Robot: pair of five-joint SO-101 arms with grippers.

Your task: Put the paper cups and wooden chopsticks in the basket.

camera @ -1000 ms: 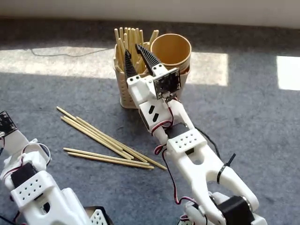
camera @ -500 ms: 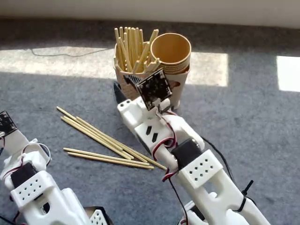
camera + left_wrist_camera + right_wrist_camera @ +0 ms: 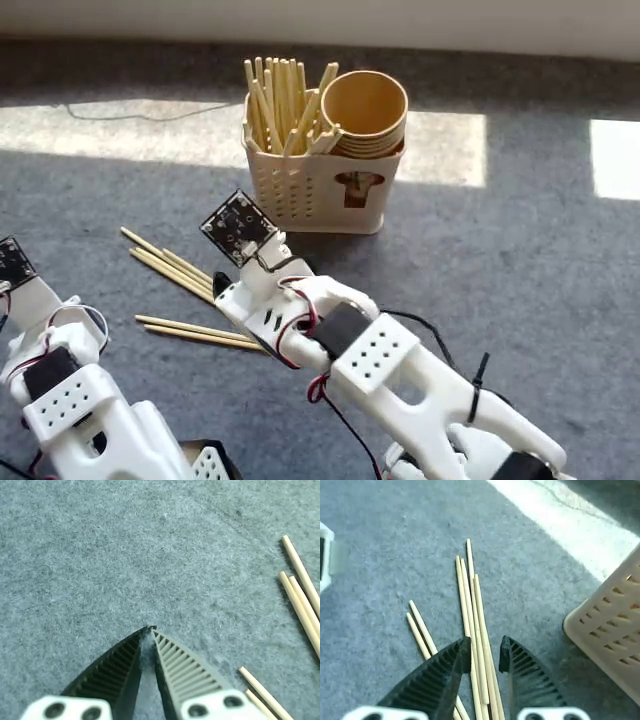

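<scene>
Grey felt bench. Right tool withdrawn from basket, now spread over loose chopsticks: next pickup likely. Left tool pressed together.

The right arm lies low and reaches forward, with its wrist bent down. The right gripper points down, jaws a little apart. Off to its left sits the left arm. The left gripper points down too, jaw tips touching.
</scene>
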